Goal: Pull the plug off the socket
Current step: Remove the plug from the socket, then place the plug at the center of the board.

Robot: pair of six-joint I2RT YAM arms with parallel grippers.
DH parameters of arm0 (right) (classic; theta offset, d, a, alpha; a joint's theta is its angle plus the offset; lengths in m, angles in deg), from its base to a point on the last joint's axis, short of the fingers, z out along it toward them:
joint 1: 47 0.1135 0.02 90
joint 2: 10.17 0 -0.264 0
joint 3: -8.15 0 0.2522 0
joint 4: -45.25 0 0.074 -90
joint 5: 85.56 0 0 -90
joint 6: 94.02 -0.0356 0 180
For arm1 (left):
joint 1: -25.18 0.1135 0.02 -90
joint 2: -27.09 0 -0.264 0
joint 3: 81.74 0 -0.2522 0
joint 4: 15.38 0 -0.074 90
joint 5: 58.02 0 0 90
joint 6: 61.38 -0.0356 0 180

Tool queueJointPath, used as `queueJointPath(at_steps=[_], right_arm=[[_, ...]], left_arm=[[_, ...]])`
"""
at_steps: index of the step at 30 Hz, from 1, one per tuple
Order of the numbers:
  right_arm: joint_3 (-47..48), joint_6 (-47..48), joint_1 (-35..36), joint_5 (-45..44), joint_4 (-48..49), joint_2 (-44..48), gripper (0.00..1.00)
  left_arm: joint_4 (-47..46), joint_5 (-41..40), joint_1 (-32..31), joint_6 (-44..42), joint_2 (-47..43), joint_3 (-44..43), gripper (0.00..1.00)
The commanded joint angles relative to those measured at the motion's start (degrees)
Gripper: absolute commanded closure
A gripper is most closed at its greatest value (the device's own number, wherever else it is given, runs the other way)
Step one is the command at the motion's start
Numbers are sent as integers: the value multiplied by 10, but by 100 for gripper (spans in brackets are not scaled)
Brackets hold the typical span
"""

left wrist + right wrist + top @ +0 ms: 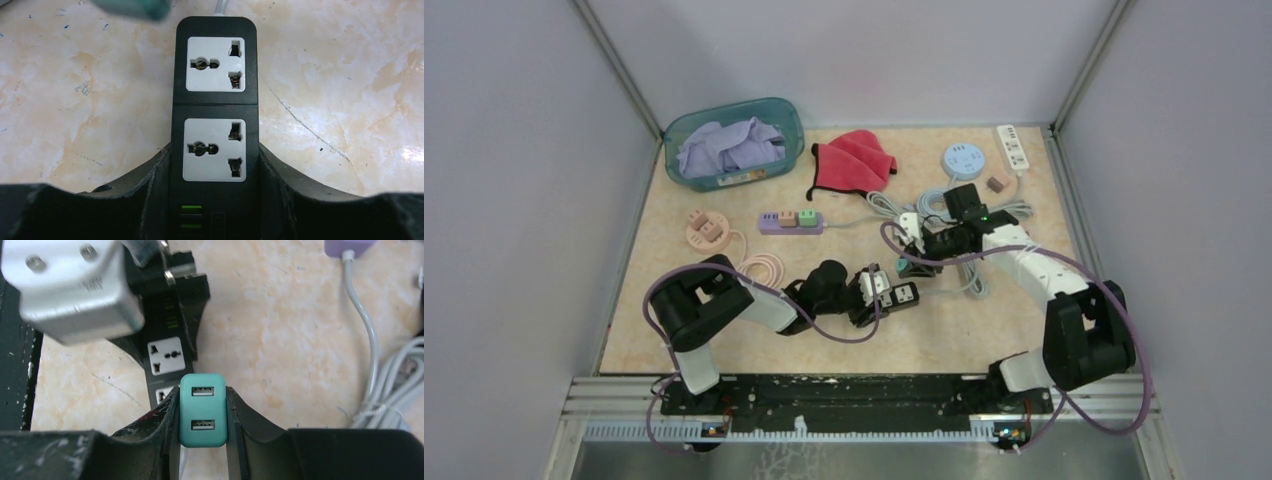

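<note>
Left hand: the left gripper (214, 154) is half closed around the near end of the black two-outlet power strip with white socket faces (216, 104), pinning it on the marbled beige tabletop (350, 75).
Right hand: the right gripper (202, 390) is clamped on the sides of the teal rounded charger plug with two USB ports (202, 412).
Plug position: low centre of the right wrist view, hanging over the strip. In the left wrist view it is a blur at the upper left edge, and both sockets show bare.
Progress: the plug looks free, though its prongs are hidden.
Risk, drop: the plug's sides are smooth and the hold is narrow. A quick swing could let it slip and fall onto the strip.
Risk, collision: the grey metal block with two screws (70, 290), upper left, sits close. Moving the plug away in that direction could knock it.
Risk, snag: the pale grey cables (370, 340) at right could catch a plug carried low.
</note>
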Motion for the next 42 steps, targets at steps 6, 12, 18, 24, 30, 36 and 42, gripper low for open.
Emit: queueJointPath(at_steps=[6, 12, 18, 24, 30, 36, 42], right_arm=[[12, 8, -96, 82, -20, 40, 100], [5, -50, -109, 69, 30, 45, 100], [-6, -84, -125, 58, 68, 52, 100], [-13, -91, -131, 48, 81, 56, 100], [-16, -101, -133, 37, 94, 56, 100], [-21, -123, -137, 15, 117, 55, 100], [-58, -296, -155, -151, 281, 54, 100]], left_arm=[[17, 4, -2, 0, 9, 2, 100], [9, -2, -2, 3, 3, 9, 100], [8, -3, -2, 4, 4, 10, 100], [7, -4, -2, 4, 4, 10, 100], [8, -5, -2, 4, 5, 9, 100], [9, -4, -2, 4, 6, 8, 100], [10, -4, -2, 4, 6, 7, 100]])
